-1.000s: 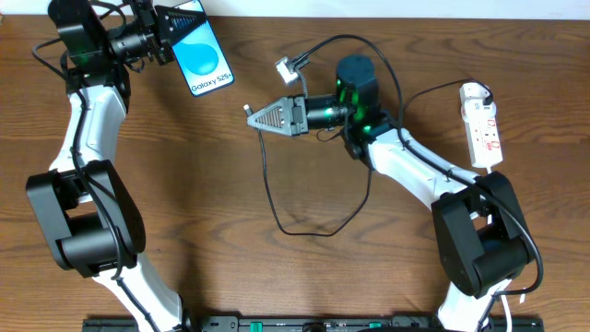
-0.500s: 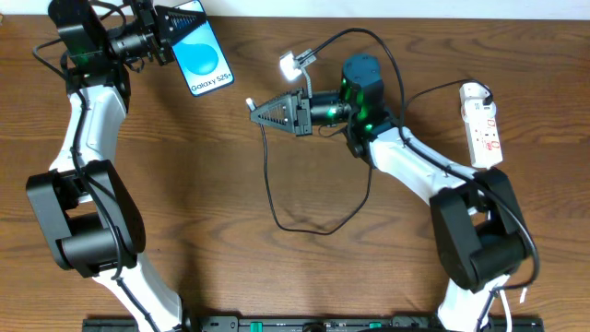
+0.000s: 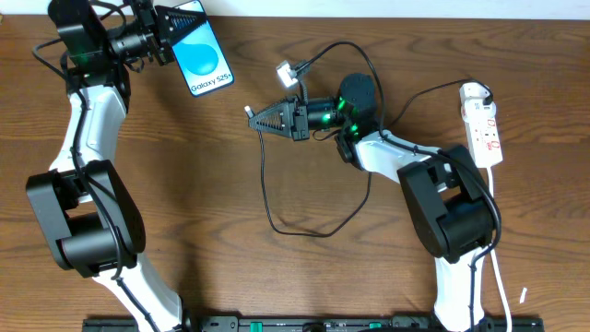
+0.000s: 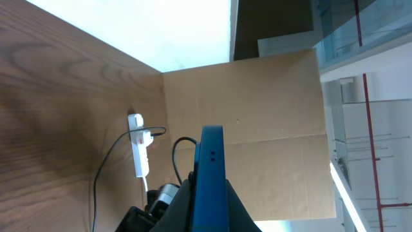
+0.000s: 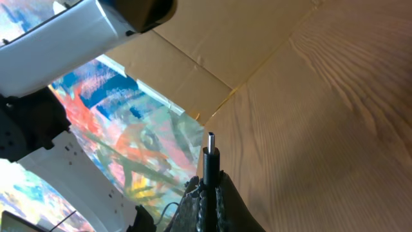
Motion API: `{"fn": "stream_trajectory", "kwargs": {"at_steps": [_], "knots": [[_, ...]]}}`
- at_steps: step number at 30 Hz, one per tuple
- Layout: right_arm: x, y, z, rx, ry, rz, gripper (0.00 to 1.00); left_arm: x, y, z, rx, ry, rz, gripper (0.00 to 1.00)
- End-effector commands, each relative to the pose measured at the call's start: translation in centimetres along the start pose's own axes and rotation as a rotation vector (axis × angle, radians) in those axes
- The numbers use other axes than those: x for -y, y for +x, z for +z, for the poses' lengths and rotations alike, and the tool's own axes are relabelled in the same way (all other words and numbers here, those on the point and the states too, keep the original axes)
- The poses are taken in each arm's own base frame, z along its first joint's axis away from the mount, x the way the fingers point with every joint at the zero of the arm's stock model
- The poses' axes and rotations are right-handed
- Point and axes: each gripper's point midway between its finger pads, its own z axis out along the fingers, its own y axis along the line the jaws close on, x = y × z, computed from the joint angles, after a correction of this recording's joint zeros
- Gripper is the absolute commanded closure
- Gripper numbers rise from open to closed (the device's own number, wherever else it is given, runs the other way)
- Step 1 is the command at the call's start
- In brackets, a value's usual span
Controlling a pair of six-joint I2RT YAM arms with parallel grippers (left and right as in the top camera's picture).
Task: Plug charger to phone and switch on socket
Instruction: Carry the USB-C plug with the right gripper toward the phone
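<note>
The phone [image 3: 207, 60], its blue screen facing up, is at the table's far left with my left gripper [image 3: 180, 28] shut on its upper end. In the left wrist view the phone [image 4: 212, 161] stands edge-on between the fingers of that gripper [image 4: 211, 190]. My right gripper [image 3: 253, 114] hovers mid-table, pointing left, shut on the charger's plug [image 5: 210, 158], whose metal tip sticks out past the fingers. The charger's black cable [image 3: 267, 189] hangs in a loop on the wood. The socket [image 3: 484, 124], a white strip with red marks, lies at the right edge.
A small white camera [image 3: 289, 70] on the right arm sits just behind the right gripper. The socket's thick white cord [image 3: 498, 267] runs down the right side. Cardboard walls stand along the table's left and right edges.
The right arm's elbow has swung in towards the middle and its wrist has turned, while the gripper tip with the plug stays about where it was. The left arm and phone have not moved.
</note>
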Motion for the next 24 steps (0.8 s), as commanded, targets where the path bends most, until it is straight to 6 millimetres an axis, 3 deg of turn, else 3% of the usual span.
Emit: {"fn": "stream_trajectory", "kwargs": {"at_steps": [1, 6, 9, 24], "knots": [[-0.4, 0.4, 0.6, -0.007, -0.030, 0.023, 0.99, 2.0, 0.5, -0.1, -0.011, 0.010, 0.043, 0.93], [-4.2, -0.9, 1.1, 0.043, -0.120, -0.046, 0.99, 2.0, 0.4, 0.1, -0.004, 0.009, 0.042, 0.93], [-5.4, -1.4, 1.2, 0.067, -0.151, -0.034, 0.99, 1.9, -0.1, 0.5, 0.025, 0.005, 0.041, 0.92], [-6.0, -1.8, 1.4, 0.092, -0.168, 0.037, 0.99, 2.1, 0.7, 2.3, 0.005, 0.010, 0.054, 0.93]]}}
